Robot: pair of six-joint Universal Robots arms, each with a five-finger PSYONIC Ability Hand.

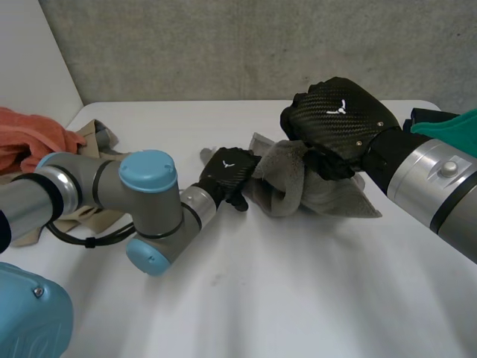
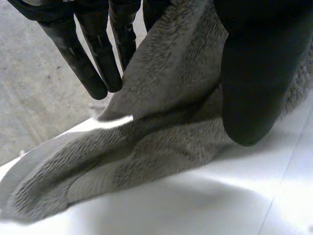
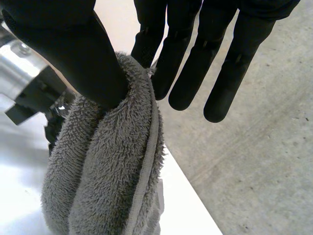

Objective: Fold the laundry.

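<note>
At the far left of the frame an orange towel and a beige cloth lay heaped on the surface, apparently awaiting their turn. Left of centre, the left hand pinched one end of the grey towel between thumb and straight fingers, low down, likely to anchor it. Right of centre the towel's bunched fold was clamped between the thumb and fingers of the right hand, seemingly ready to carry it over. A teal cloth showed at the right edge.
</note>
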